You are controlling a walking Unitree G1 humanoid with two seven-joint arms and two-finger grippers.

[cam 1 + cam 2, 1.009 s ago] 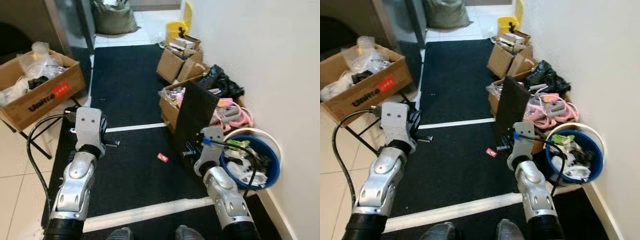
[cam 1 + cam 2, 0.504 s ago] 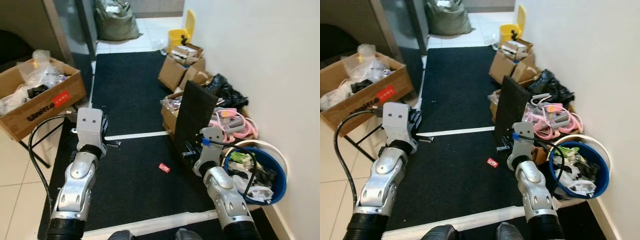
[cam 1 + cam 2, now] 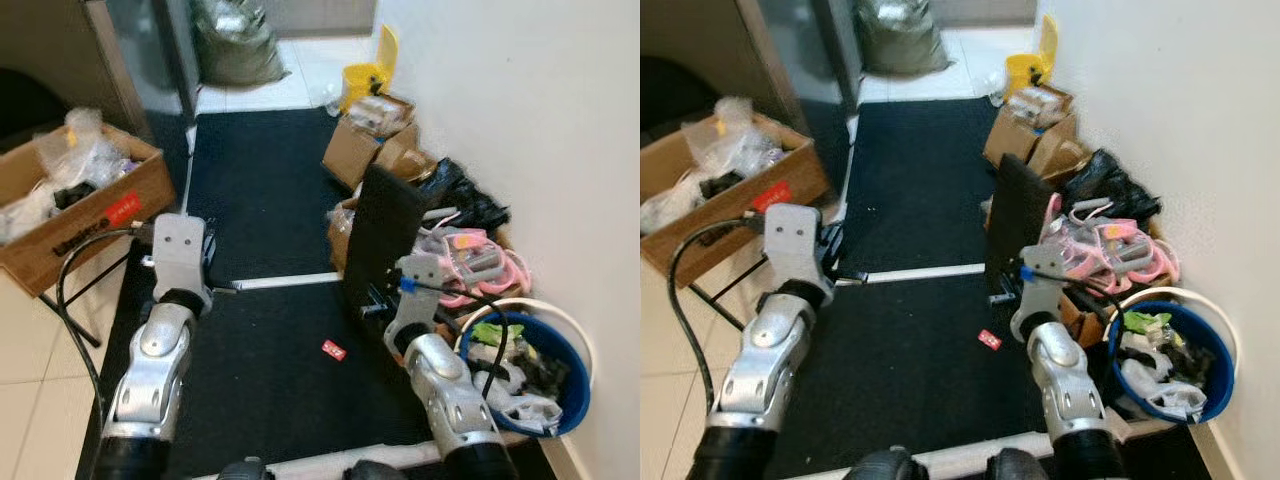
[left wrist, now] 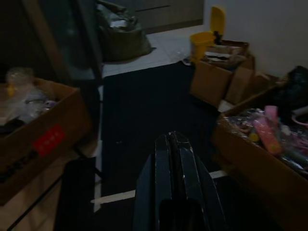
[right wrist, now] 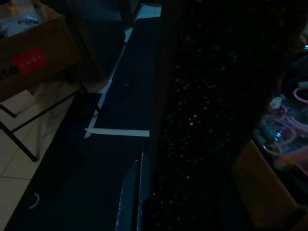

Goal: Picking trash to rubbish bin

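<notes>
A small red wrapper [image 3: 333,349] lies flat on the black mat, between my two arms. The blue rubbish bin [image 3: 573,400] with a white rim stands against the wall at the right, stuffed with bags and scraps. My left gripper [image 3: 226,290] is held low over the mat's left side, well left of the wrapper; the left wrist view has its fingers [image 4: 174,159] pressed together with nothing in them. My right gripper [image 3: 371,305] hovers just right of the wrapper, close against a leaning black panel [image 3: 381,230], and its fingers [image 5: 139,190] are shut and empty.
A cardboard box [image 3: 72,215] of clutter sits on a wire stand at the left. Open boxes [image 3: 375,150], a black bag [image 3: 456,190] and pink hoops [image 3: 478,262] line the right wall. A white tape line [image 3: 285,282] crosses the mat. A sack [image 3: 235,45] stands far back.
The whole picture has shifted, so the camera has moved; the bin now sits nearer the lower right. Both arms keep the same pose, and the wrapper lies where it was.
</notes>
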